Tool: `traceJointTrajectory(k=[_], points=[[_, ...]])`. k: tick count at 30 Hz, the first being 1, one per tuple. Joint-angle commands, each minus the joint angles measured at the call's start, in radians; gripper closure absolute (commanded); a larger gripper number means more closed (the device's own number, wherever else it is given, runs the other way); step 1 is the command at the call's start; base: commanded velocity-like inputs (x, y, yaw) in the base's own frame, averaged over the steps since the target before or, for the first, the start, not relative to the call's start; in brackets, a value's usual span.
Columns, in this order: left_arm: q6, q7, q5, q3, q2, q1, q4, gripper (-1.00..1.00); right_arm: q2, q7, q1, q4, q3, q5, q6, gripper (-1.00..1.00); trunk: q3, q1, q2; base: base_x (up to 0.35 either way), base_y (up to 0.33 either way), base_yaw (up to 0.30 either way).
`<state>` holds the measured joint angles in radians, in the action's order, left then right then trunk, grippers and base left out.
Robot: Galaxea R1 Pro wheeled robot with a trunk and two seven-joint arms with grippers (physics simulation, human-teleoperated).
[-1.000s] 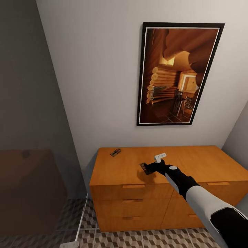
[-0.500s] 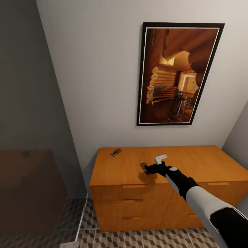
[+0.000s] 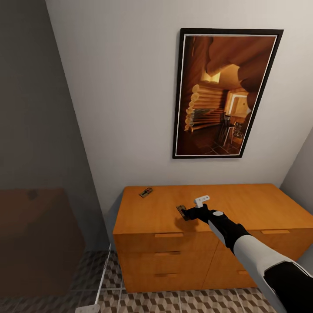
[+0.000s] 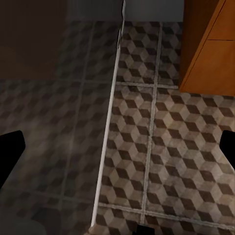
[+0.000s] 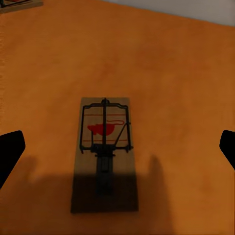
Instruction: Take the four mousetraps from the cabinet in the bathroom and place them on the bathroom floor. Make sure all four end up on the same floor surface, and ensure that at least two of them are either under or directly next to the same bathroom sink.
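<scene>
Centrally, a mousetrap [image 5: 104, 152] is shown lying flat on the cabinet [image 3: 243, 204] top, its wire frame and red spot facing up and its near end in shadow. It is framed between the two dark fingertips [image 5: 10, 152] of the right gripper [image 3: 184, 213], which are spread wide and touch nothing; the trap is therefore judged to be lined up for a grasp not yet made. In the head view the gripper is seen at the trap's near end, low over the wood, the arm reaching in from the right. Such a flat board offers only its thin edges, so the jaws would probably need to be lowered astride its long sides before being closed.

A second trap [image 3: 145, 192] is seen near the back left corner of the top, well apart from the first; its corner also shows in the right wrist view [image 5: 19, 4]. Other traps cannot be made out.

Below the cabinet front, the floor [image 3: 195, 302] of cube-patterned tiles is visible. It is also seen past the left gripper [image 4: 117, 161], whose fingertips are spread apart and empty, pointed down at the tiles beside the cabinet's side [image 4: 210, 54]. A framed picture [image 3: 224, 93] hangs on the wall above.
</scene>
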<state>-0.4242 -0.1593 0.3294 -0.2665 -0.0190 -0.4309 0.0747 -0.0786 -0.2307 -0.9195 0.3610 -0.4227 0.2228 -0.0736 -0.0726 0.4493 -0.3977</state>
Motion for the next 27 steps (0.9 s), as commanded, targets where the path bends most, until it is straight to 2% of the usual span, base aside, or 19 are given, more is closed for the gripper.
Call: traceJointTrajectory(k=[1,27], points=[[-0.005,-0.002,0.005,-0.008,0.001,-0.002,0.004,-1.0,0.0,0.0,-0.001,0.002,-0.005,0.01,-0.006,-1.0,-0.002,0.001,-0.002,0.0,0.0,0.0],[-0.005,-0.002,0.005,-0.008,0.0,-0.002,0.004,-1.0,0.005,-0.001,-0.001,-0.039,-0.005,0.01,-0.002,-1.0,-0.002,0.001,-0.002,0.0,0.0,0.0]])
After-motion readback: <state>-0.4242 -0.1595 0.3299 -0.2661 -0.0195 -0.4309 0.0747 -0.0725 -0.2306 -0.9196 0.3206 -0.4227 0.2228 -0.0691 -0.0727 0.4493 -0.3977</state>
